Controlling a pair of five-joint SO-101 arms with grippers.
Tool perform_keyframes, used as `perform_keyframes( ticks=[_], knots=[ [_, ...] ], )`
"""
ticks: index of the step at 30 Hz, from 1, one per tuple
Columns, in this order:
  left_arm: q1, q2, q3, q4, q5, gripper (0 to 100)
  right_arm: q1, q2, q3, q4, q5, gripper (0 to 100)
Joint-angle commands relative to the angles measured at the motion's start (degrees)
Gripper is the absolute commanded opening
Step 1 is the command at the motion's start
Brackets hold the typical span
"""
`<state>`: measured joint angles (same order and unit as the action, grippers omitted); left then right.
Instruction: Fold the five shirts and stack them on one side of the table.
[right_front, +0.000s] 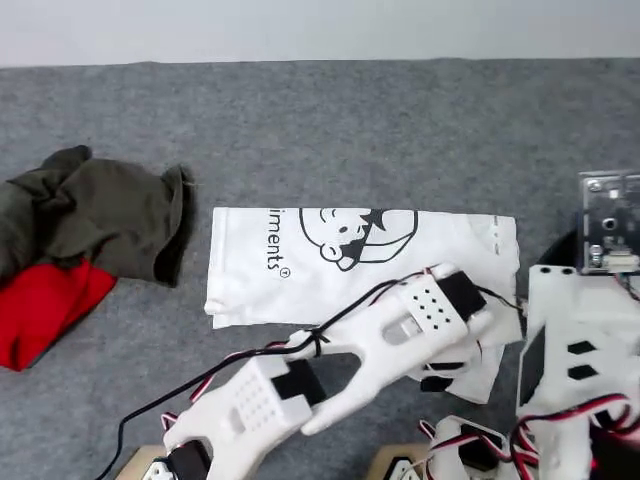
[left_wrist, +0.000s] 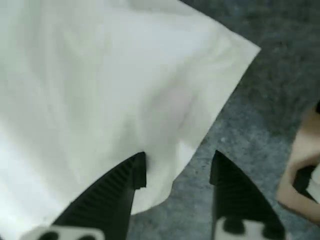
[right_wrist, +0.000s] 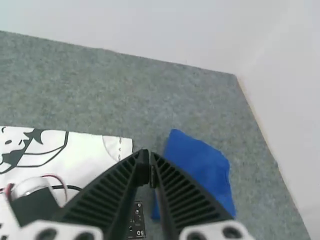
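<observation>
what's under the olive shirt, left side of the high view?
Under the olive shirt a red shirt sticks out at its lower edge; both lie on the grey mat. How far the red runs beneath, and whether anything else lies there, is covered.

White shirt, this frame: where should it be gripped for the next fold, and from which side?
Probably its near edge, at the corner under the left claw. The white shirt lies flat on the table, so only a free edge offers a pinch. That edge runs between the open fingers, one over cloth, one over table, so come down from the robot's side.
</observation>
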<state>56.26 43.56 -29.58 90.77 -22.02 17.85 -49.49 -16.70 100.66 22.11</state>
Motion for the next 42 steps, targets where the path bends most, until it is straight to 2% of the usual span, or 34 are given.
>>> perform_keyframes(
  ticks=[1,11,13,18,23,30,38,42],
  knots=[
    [-0.1,2.6,-4.4,2.4,-2.4,21,0.5,-0.5,0.8,2.2,-0.8,1.0],
    [-1.3,12.5,-17.5,7.2,-3.3,21,0.5,-0.4,1.0,2.2,-0.7,1.0],
    [-1.3,13.8,-19.6,8.0,-3.4,17,0.5,-0.3,1.0,2.2,-0.7,1.0],
    [-1.0,15.4,-24.6,8.8,-3.5,0,0.5,0.0,1.0,2.2,-0.7,1.0],
    [-1.2,13.0,-29.4,9.8,-3.3,0,0.5,0.0,1.0,2.2,-0.7,1.0],
    [-3.3,11.3,-29.8,9.7,-3.4,0,0.5,0.0,1.0,2.2,-0.7,1.0],
    [-11.0,11.9,-36.1,9.0,-3.4,0,0.5,-0.3,1.1,2.2,-0.7,1.0],
    [-14.2,12.0,-36.3,5.8,-3.4,1,0.5,-0.2,1.1,2.2,-0.7,1.0]
  ],
)
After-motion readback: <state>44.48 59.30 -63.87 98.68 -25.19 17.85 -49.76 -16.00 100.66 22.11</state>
